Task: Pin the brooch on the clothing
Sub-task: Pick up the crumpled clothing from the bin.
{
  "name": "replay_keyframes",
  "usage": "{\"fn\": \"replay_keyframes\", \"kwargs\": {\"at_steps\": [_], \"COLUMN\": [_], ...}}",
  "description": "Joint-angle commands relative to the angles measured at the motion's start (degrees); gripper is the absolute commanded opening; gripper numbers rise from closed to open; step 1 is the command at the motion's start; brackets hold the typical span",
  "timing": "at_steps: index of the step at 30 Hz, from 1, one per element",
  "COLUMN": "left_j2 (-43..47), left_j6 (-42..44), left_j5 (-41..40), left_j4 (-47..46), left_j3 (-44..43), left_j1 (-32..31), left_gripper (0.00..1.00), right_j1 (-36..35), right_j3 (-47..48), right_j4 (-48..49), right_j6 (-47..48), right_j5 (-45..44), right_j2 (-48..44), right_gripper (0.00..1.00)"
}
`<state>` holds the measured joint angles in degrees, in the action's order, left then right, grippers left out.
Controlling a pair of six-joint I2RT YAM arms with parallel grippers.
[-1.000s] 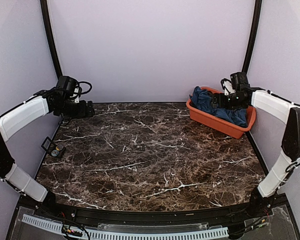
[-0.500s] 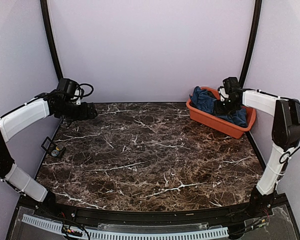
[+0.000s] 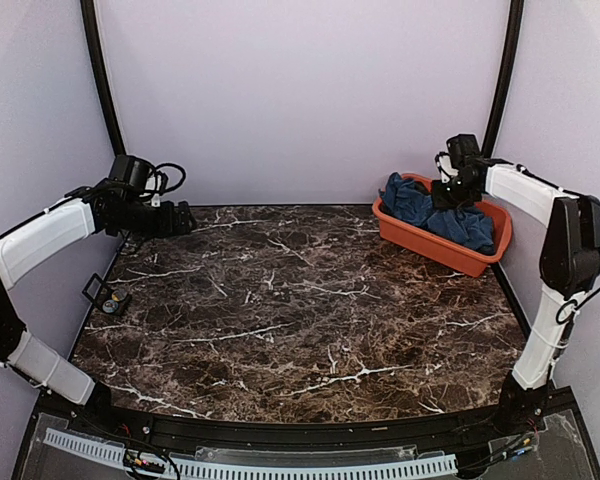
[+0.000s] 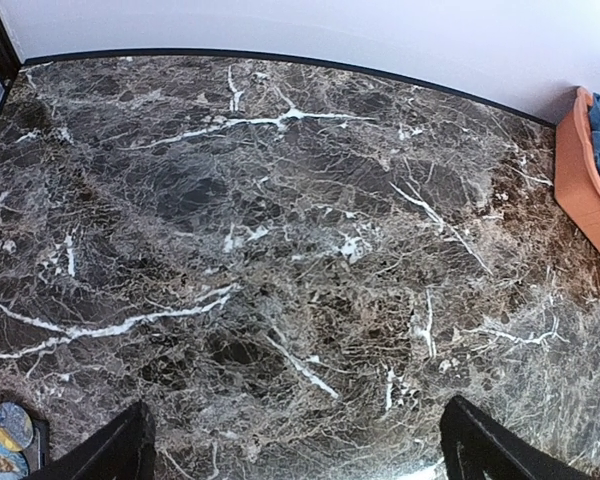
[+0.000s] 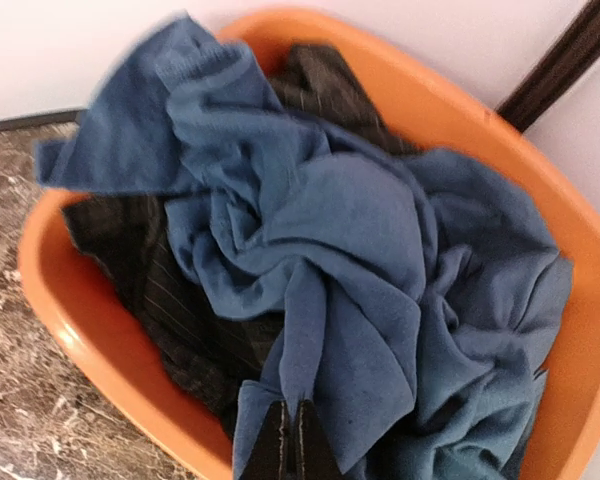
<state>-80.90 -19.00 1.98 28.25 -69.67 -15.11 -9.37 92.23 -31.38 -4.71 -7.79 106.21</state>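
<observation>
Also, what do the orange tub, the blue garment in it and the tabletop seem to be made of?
The orange tub: probably moulded plastic, smooth with a dull sheen. The blue garment: soft matte knit fabric, perhaps cotton; it lies in loose folds. The tabletop: dark brown marble pattern with white veins; real stone or printed laminate, I cannot tell.

Soft matt navy cloth T-shirt (image 5: 350, 240), smooth orange plastic tub (image 5: 100, 350); glossy dark white-veined marble-look table (image 3: 280, 300)

Overhead faces forward-down, wrists look down — all share orange tub (image 3: 425, 243)
</observation>
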Motion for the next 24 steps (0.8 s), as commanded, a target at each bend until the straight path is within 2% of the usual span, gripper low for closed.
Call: {"fn": "replay_keyframes", "kwargs": {"at_steps": [1, 7, 15, 20, 24], "left_j2": [3.12, 5.07, 6.13, 7.17, 8.24], "left_j6": [1.15, 2.14, 3.85, 3.49, 2.54], "left_j5": [4.93, 11.0, 12.51, 15.25, 17.6], "left_j4": [-2.75, -5.94, -6.57, -11.2, -14.67], "left_j3": [1.06, -1.48, -6.37, -4.86, -1.88], "left_j1": [0.0, 0.0, -1.47, -2.76, -3.09], "left_gripper": [0.99, 0.99, 0.99, 0.99, 0.99], "right_j1": [-3.31, -9.06, -17.85, -20.5, -20.52], "right_j3": [8.24, 23.47, 38.99, 37.12, 29.6], "right_j4": [-0.89, -4.98, -6.06, -2.77, -1.15], "right_j6": [6.14, 11.43, 18.56, 16.99, 15.1], "right_j5": [6.38, 9.99, 16.87, 28.48, 29.97], "right_j2": [-5.43, -7.14, -8.08, -10.87, -13.58], "right_gripper": [0.0, 0.0, 0.0, 0.0, 0.0]}}
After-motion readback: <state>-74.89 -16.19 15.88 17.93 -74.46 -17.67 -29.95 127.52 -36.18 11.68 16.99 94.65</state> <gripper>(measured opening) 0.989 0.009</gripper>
